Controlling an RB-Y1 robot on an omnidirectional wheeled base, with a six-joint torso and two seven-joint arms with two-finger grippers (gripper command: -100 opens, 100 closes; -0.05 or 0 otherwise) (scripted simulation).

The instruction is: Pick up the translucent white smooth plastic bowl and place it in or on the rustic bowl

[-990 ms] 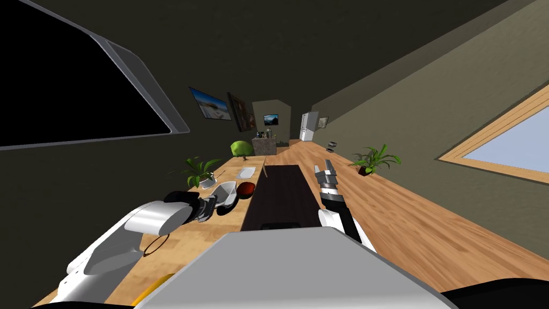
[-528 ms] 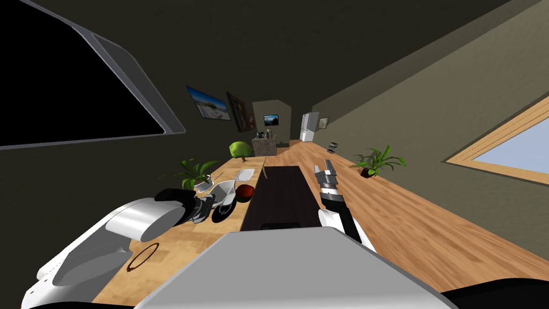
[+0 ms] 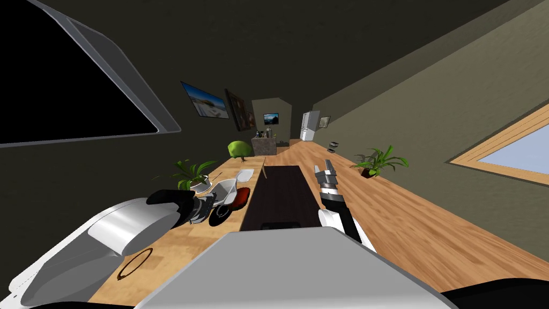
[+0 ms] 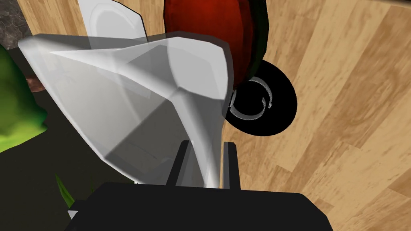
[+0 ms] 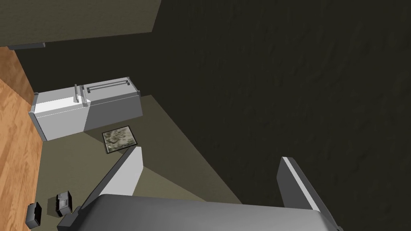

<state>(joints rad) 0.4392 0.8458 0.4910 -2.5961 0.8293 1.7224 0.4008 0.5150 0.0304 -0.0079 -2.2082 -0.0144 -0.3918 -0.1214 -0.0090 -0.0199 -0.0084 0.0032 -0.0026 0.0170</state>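
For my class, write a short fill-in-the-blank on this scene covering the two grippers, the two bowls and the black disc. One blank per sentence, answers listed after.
1. The left gripper is ____ on the wall of the translucent white bowl.
2. The fingers of the right gripper stand ____.
3. The rustic bowl just beyond the held one is dark ____ in colour.
4. The black disc lies on a surface made of ____.

Missing words: shut; open; red; wood

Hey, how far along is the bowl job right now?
Done: the left gripper is shut on the rim of the translucent white faceted bowl. In hand: the bowl hangs tilted beside the dark red rounded bowl. Left: set it in the red bowl and release. The right gripper hangs open.
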